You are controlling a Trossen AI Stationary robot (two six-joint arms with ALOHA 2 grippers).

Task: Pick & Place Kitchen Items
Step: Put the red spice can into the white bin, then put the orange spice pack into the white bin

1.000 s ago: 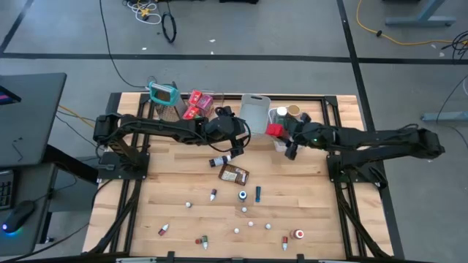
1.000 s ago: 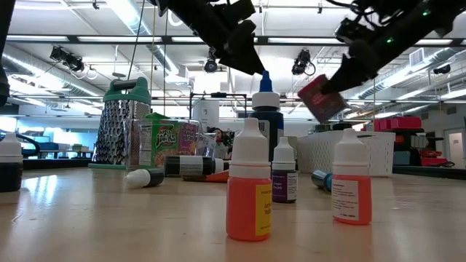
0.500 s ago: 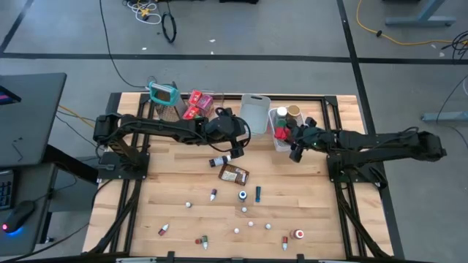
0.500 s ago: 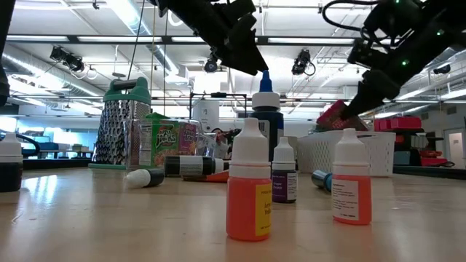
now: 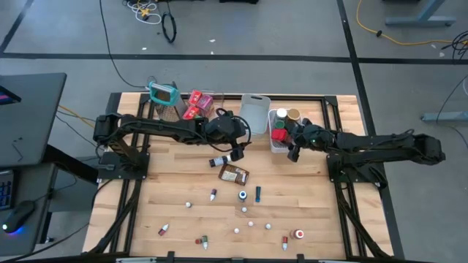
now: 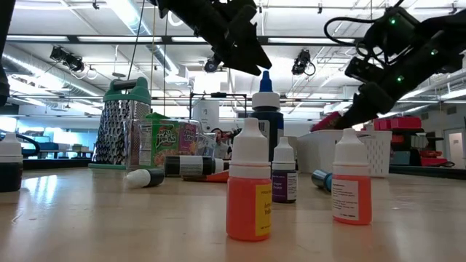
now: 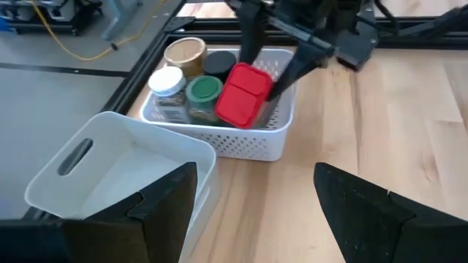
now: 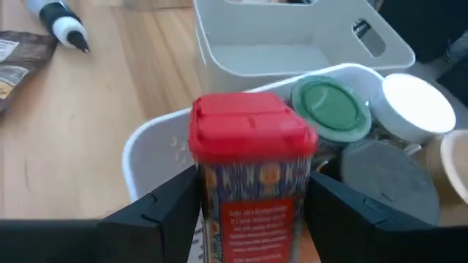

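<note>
Right gripper [image 5: 290, 141] clamped on the red box [image 8: 252, 164], box between its fingers, tilted, lower end inside the white slotted bin [image 7: 248, 142]. In the bin beside the box: green-lidded jar [image 7: 203, 90], white-lidded jar [image 7: 167, 81], tan-lidded jar [image 7: 184, 52]. Left gripper [image 5: 235, 143] hangs above the bench [image 5: 168, 197], on the far side of the plain white bin [image 5: 254, 113] from the slotted bin, fingers apart, holding nothing.

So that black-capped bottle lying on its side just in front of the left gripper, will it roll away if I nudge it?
Probably. The bottle looks round-bodied and lies flat on the bare wooden table, so a sideways push should roll it. It looks small, hence probably light. The left gripper hangs open beside it; closing across the body seems safer than pushing.
</note>
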